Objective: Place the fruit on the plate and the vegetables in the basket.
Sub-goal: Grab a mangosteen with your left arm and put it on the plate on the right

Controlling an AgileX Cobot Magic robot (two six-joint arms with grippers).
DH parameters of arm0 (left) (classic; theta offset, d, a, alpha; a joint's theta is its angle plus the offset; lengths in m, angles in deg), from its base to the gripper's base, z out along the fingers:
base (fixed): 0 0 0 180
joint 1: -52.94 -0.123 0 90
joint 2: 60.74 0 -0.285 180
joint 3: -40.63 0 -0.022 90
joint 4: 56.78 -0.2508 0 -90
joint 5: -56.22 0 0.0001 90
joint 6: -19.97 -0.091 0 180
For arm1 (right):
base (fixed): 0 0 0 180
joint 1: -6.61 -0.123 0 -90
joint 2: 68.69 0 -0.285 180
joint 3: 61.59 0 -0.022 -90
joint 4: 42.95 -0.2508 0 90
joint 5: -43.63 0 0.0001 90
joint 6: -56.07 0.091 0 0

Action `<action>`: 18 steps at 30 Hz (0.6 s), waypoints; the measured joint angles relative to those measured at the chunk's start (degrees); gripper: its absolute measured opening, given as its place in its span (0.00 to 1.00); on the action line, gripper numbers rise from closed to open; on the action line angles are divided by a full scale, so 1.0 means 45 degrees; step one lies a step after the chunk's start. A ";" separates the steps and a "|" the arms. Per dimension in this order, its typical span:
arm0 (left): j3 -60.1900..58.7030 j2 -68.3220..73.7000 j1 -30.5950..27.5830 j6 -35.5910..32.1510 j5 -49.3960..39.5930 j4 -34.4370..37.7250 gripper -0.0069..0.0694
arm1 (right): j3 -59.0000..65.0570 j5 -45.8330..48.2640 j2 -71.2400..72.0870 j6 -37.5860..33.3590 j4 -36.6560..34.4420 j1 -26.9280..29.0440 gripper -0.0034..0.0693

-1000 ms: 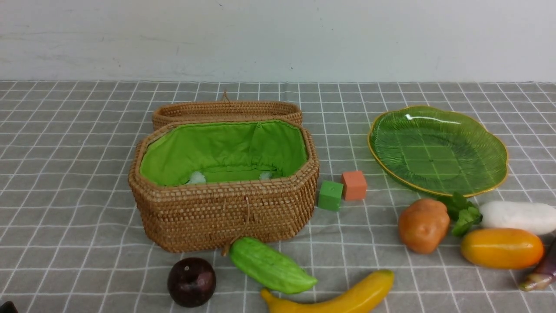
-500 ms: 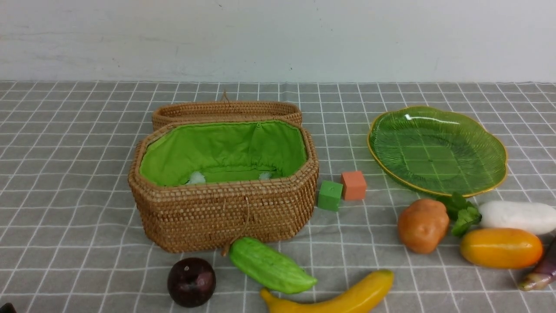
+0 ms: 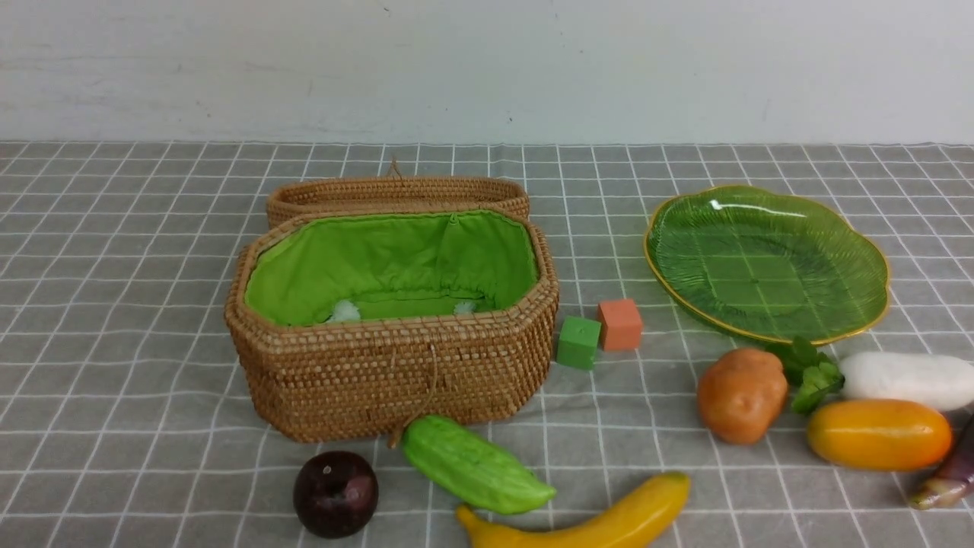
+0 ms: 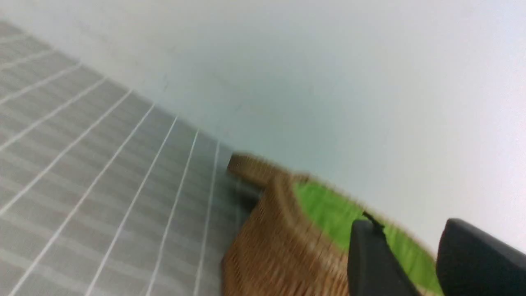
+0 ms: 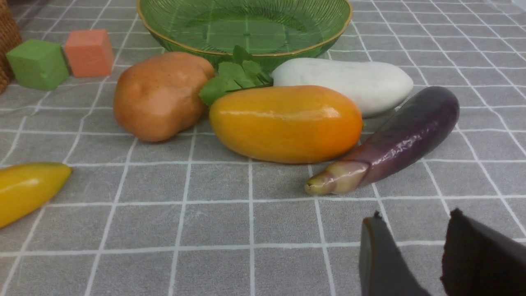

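Note:
The open basket [image 3: 392,373] with green lining stands left of centre; the green plate [image 3: 765,262] lies empty at the back right. In front of the basket lie the plum [image 3: 335,493], gourd [image 3: 475,466] and banana [image 3: 586,521]. Below the plate sit the potato [image 3: 742,394], radish [image 3: 905,379], mango [image 3: 879,434] and eggplant [image 3: 947,476]. Neither gripper shows in the front view. My left gripper [image 4: 411,230] is open and empty, beside the basket [image 4: 279,246]. My right gripper [image 5: 415,218] is open and empty above the cloth, short of the eggplant [image 5: 407,131] and mango [image 5: 287,123].
A green cube [image 3: 579,342] and an orange cube [image 3: 620,324] sit between basket and plate. The basket's lid [image 3: 396,192] lies folded back behind it. A grey checked cloth covers the table, with a white wall at the back.
A dark tip at the front view's bottom-left corner has slipped out of frame. The left wrist view is motion-blurred. No object has moved.

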 joint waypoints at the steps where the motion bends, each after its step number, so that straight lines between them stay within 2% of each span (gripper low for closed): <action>1: 0.0038 0.0000 0.0000 0.0099 0.1074 0.0080 0.40 | 0.0000 0.0000 0.0000 0.0000 0.0000 0.0000 0.38; 4: 0.0599 0.0000 0.0000 0.0170 0.1096 0.0150 0.40 | 0.0000 0.0000 0.0000 0.0000 0.0000 0.0000 0.38; 7: 0.2440 0.0321 0.0000 0.0174 -0.0609 0.0161 0.40 | 0.0000 0.0000 0.0000 0.0000 0.0000 0.0000 0.38; 10: 0.5291 0.2326 0.0000 0.0039 -0.4051 0.0106 0.40 | 0.0000 0.0000 0.0000 0.0000 0.0000 0.0000 0.38; 11: 0.5562 0.2474 0.0000 0.0039 -0.4051 0.0073 0.40 | 0.0000 0.0000 0.0000 0.0000 0.0000 0.0000 0.38; 14: 0.7271 0.5219 0.0000 -0.0413 -0.7486 -0.0519 0.40 | 0.0000 0.0000 0.0000 0.0000 0.0000 0.0000 0.38; 18: 0.7665 0.7326 0.0000 -0.0906 -0.7936 -0.1472 0.40 | 0.0000 0.0000 0.0000 0.0000 0.0000 0.0000 0.38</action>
